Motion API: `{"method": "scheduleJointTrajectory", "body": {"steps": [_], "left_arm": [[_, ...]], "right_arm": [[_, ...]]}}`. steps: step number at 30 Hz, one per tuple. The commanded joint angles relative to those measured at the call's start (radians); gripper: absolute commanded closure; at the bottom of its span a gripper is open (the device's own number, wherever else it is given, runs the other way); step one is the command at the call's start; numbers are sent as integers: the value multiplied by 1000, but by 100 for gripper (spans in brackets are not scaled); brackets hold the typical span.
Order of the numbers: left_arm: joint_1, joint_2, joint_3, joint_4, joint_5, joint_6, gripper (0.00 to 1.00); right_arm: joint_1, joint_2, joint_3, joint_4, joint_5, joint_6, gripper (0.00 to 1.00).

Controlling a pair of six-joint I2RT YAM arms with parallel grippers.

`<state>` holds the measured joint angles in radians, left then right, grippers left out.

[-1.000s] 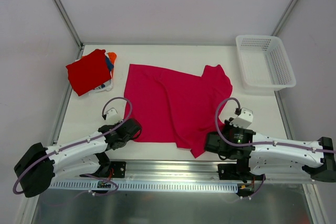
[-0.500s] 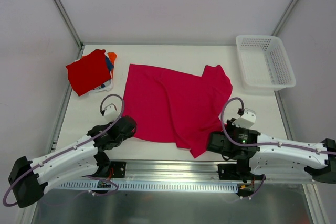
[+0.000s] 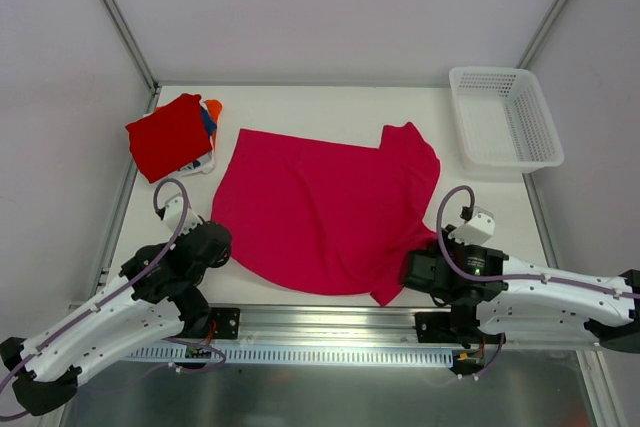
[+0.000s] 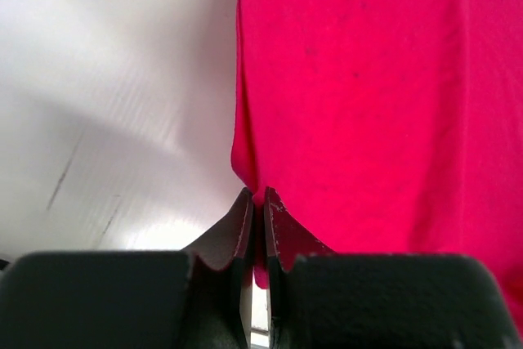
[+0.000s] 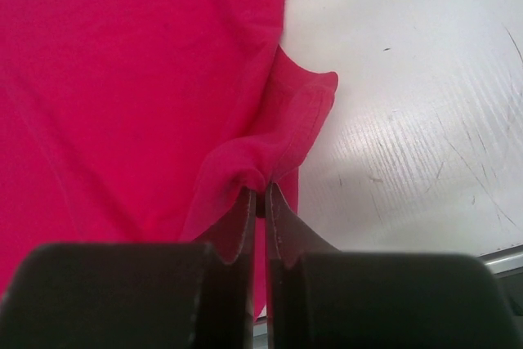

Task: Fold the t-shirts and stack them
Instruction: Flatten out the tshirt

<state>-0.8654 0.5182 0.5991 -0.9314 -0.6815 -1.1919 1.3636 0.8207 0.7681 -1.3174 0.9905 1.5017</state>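
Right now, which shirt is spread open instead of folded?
The magenta-pink t-shirt, spread out in the middle, with the left gripper and right gripper each pinching an edge. The red t-shirt sits folded at the far left.

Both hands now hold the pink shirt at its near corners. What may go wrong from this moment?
1. The left hand and the right hand each pinch only a thin bit of the edge of the pink shirt, so the cloth may slip out when pulled.
2. The cloth at the right hand is bunched, so the fold may come out uneven.
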Motion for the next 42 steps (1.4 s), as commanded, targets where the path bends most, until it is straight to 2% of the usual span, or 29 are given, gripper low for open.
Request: {"method": "scheduleJointTrajectory", "body": {"steps": [1,6,7,8,9,10,12,13,15,16,17,20,22,25,29,33,37,38,42], "left_arm": [[-7,-17,59,-106,-81,5,100],[-7,-32,87,-127,-133,6,100],[-7,-29,90,-130,-138,8,100],[-7,-23,94,-132,-141,9,100],[-7,-18,97,-132,-142,9,100],[-7,-17,99,-132,-142,9,100],[-7,-15,100,-133,-144,9,96],[-7,-18,100,-136,-144,11,87],[-7,-27,103,-136,-148,12,48],[-7,-41,105,-136,-148,12,22],[-7,-46,107,-136,-148,17,1],[-7,-63,120,-135,-136,25,1],[-7,-66,123,-135,-125,25,1],[-7,-64,116,-135,-107,17,1],[-7,-86,99,-135,-78,20,1],[-7,-132,88,-135,-70,43,1],[-7,-153,82,-135,-69,45,1],[-7,-152,80,-135,-67,45,1],[-7,-138,79,-135,-70,43,1]], "right_arm": [[-11,-40,10,-338,40,6,100],[-46,-87,20,-338,62,-15,99],[-53,-92,28,-336,63,-26,90],[-55,-95,30,-338,63,-34,45],[-58,-98,31,-338,62,-41,19],[-63,-104,33,-338,59,-49,1],[-64,-106,39,-338,51,-60,1],[-64,-104,43,-339,51,-63,1],[-64,-89,62,-339,48,-92,0],[-64,-83,86,-338,46,-103,0],[-64,-75,100,-338,43,-112,1],[-63,-25,161,-312,5,-153,0],[-57,21,152,-171,-60,-246,0],[-24,78,82,58,-157,-300,1],[32,135,-85,234,-246,-227,1],[74,149,-229,459,-340,-172,12],[130,193,-251,425,-339,-78,26],[144,210,-245,393,-334,-51,35],[154,225,-234,360,-319,-34,43]]}}
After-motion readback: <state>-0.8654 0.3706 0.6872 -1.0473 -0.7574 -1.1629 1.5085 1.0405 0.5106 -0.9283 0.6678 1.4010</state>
